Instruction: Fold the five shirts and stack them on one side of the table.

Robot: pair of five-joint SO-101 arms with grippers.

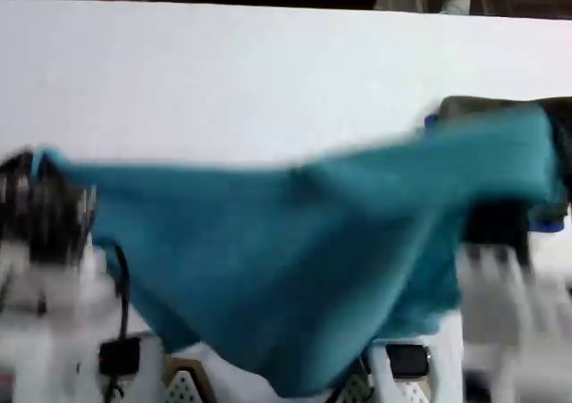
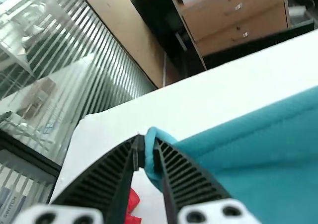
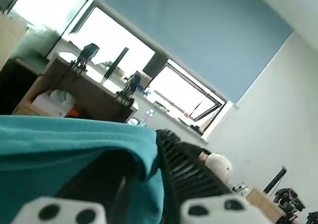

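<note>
A teal shirt (image 1: 304, 251) hangs stretched in the air across the table's width, held up at both ends. At the left, my left gripper (image 1: 36, 166) is shut on one corner of it; the left wrist view shows the teal shirt (image 2: 248, 149) pinched at the tips of my left gripper (image 2: 145, 147). At the right, my right gripper (image 1: 536, 153) is raised high and shut on the other end. In the right wrist view the teal shirt (image 3: 64, 144) drapes over and between the black fingers (image 3: 184, 169).
The white table (image 1: 268, 72) stretches bare behind the shirt. Dark folded cloth (image 1: 474, 108) lies at the right edge behind the raised shirt. Both arm bases (image 1: 402, 367) stand at the near edge. A small red object (image 2: 133, 201) lies under the left gripper.
</note>
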